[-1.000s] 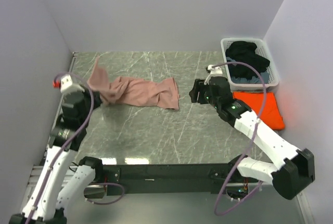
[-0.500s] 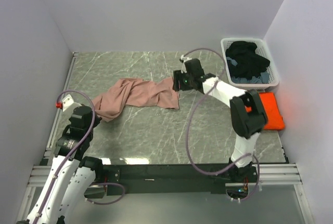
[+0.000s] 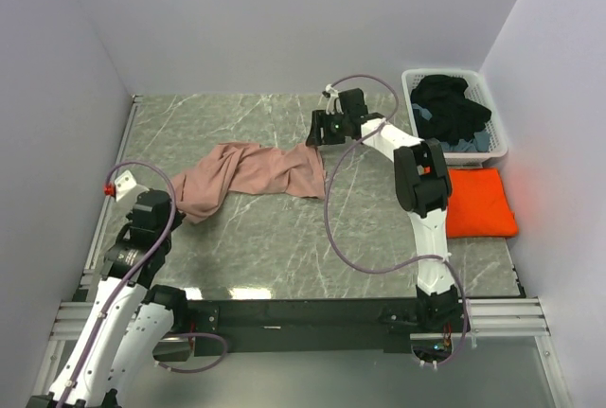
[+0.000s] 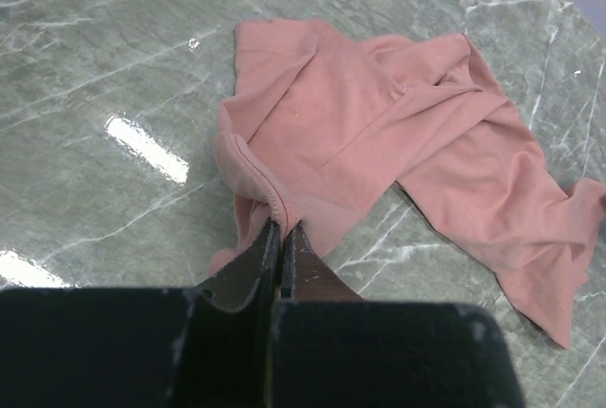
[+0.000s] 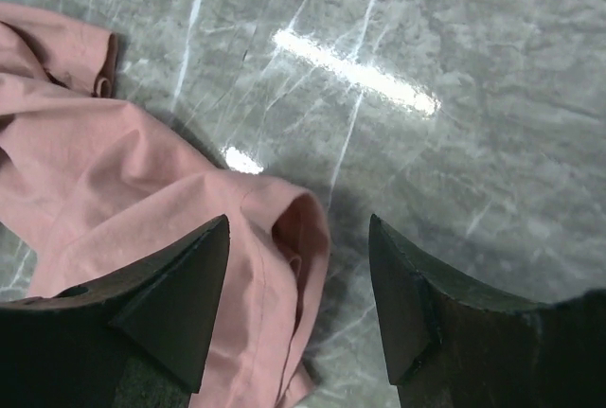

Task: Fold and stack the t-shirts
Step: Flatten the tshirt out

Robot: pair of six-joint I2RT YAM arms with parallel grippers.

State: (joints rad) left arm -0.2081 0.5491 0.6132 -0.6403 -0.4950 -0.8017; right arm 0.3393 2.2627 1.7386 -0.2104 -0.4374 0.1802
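The dusty-pink tee (image 3: pixel 248 174) lies crumpled across the middle of the marble table; its graphic is hidden. My left gripper (image 3: pixel 173 198) is shut on the tee's left edge, the hem (image 4: pixel 268 197) pinched between the fingers (image 4: pixel 281 242). My right gripper (image 3: pixel 317 138) is open just above the tee's right end, its fingers on either side of a sleeve opening (image 5: pixel 298 233). The folded bright-orange tee (image 3: pixel 480 202) lies flat at the right edge of the table.
A white plastic laundry basket (image 3: pixel 495 116) with dark clothes stands at the back right. Walls close in the table on the left, back and right. The right arm's cable (image 3: pixel 346 238) loops over the table's middle.
The left gripper pulled the pink tee's left end down and toward the near left, so it now lies low. The right arm swung from near the orange tee to the pink tee's right end.
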